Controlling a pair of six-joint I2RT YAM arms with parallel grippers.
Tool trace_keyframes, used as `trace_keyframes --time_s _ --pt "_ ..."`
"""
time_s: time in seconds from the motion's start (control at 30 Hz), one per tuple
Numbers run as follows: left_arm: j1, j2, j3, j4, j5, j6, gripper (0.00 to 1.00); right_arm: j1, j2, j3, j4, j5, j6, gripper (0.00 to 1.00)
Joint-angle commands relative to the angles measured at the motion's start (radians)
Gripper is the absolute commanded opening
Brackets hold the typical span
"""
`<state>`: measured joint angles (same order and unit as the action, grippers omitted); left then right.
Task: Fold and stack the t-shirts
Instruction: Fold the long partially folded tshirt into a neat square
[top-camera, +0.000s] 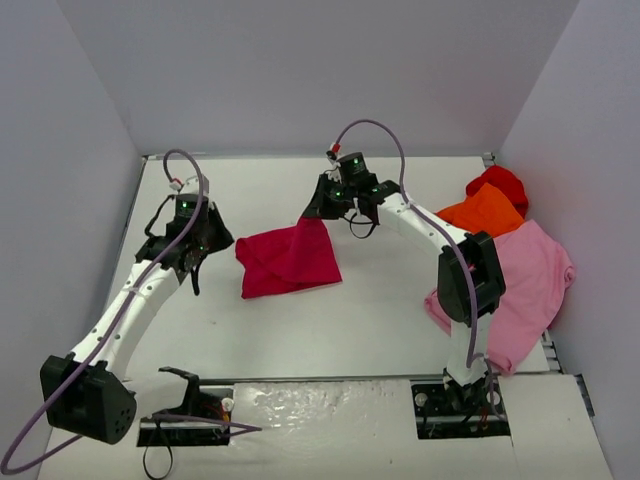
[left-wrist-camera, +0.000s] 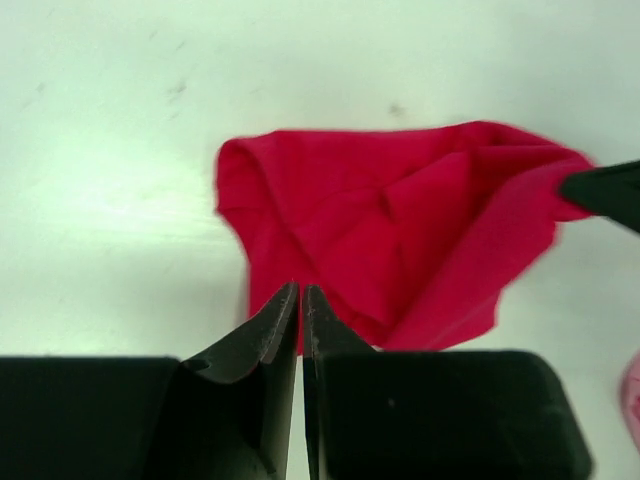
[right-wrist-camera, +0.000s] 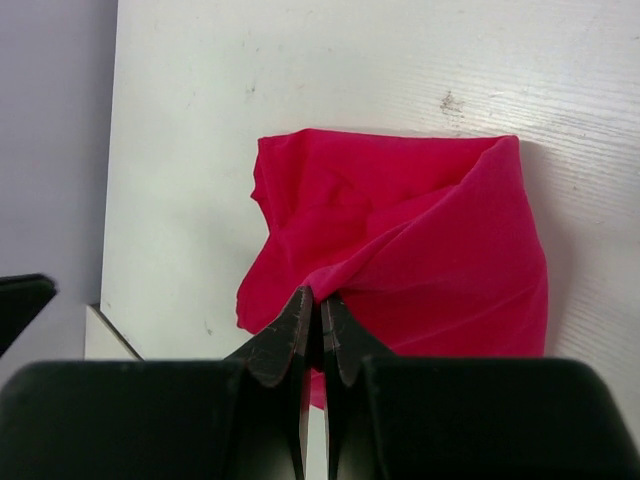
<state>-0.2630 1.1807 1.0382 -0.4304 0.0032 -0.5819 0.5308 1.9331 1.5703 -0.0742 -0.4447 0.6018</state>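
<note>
From above, the red shirt (top-camera: 497, 183) shows only as a hump behind the orange shirt (top-camera: 485, 210), and the right arm (top-camera: 468, 275) covers a strip of the pink shirt (top-camera: 530, 275).

In the left wrist view, the left gripper (left-wrist-camera: 301, 295) blocks the near edge of the crimson shirt (left-wrist-camera: 400, 220), whose right side is smeared. A black tip (left-wrist-camera: 605, 190) is cut off at the right edge. A pink sliver (left-wrist-camera: 632, 400) lower on that edge is too blurred to name.

In the right wrist view, the right gripper (right-wrist-camera: 316, 300) pinches a fold of the crimson shirt and hides its near hem. How much cloth sits between the fingers can't be seen. A dark shape (right-wrist-camera: 22, 300) is cut off at the left edge, and I can't tell what it is.
</note>
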Motion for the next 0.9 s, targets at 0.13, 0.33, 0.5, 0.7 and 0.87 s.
trace_keyframes --time_s 0.13,0.33,0.5,0.7,0.87 --pt "0.098 0.187 -0.067 -0.03 0.057 -0.048 0.06 0.014 -0.034 0.014 0.059 -0.047 0.0 0.0" --pt "0.102 0.3 -0.035 0.049 0.157 -0.039 0.05 0.014 -0.044 -0.002 0.053 -0.045 -0.002 0.0" --pt "0.099 0.346 -0.015 0.109 0.238 -0.059 0.05 0.014 -0.048 -0.014 0.051 -0.039 -0.003 0.0" --pt "0.099 0.341 0.006 0.12 0.272 -0.058 0.05 0.012 -0.046 -0.021 0.045 -0.035 -0.004 0.0" --pt "0.1 0.413 0.002 0.177 0.339 -0.076 0.01 0.014 -0.046 -0.023 0.044 -0.032 -0.002 0.0"
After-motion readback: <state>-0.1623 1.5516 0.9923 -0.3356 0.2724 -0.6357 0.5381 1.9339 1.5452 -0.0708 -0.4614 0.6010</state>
